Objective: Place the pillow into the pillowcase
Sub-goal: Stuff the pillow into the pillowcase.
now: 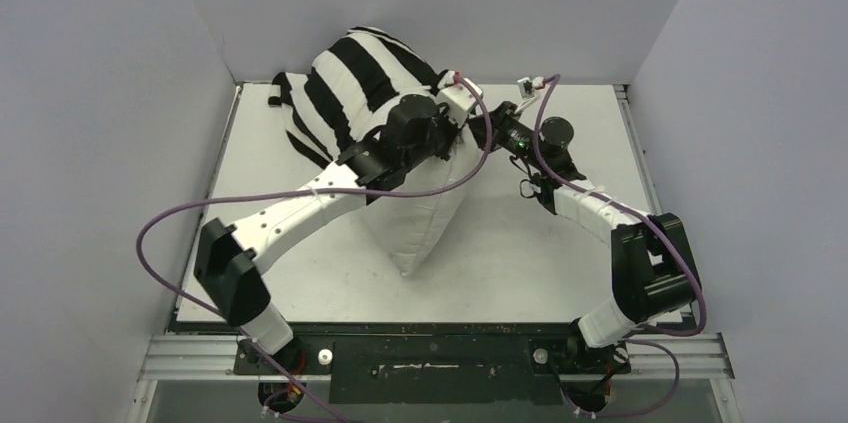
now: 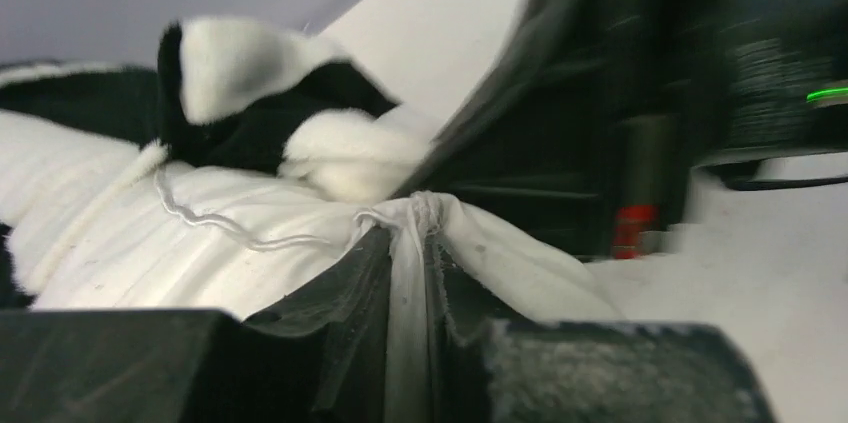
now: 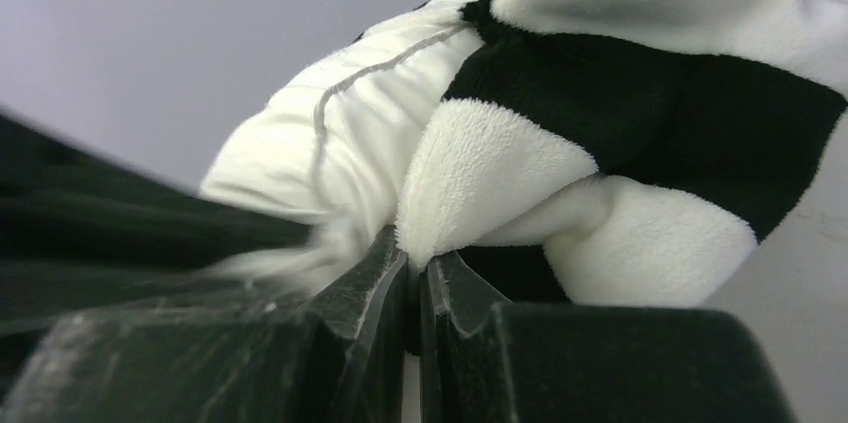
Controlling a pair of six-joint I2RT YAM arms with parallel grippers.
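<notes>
Standing roughly halfway through, judging from overhead: covering the far end of the pillow (image 1: 420,213) with the pillowcase (image 1: 350,63), leaving the near corner bare and pointing back toward the arm bases. Clenching the left pincer (image 2: 410,243) on a pinched fold of the pillow's white seam, with the striped hem bunching just beyond the fingertips. Gripping the plush edge of the pillowcase in the right pincer (image 3: 415,268), jaws pressed together on it, white pillow bulging just past them to the left. Working both pincers close beside each other, the right arm's dark body crowding in just right of the left pincer. Needing yet to draw the sleeve over the whole bare half. Possibly risking a snag on the purple cables (image 1: 240,200) looping across the pillow near both wrists.
</notes>
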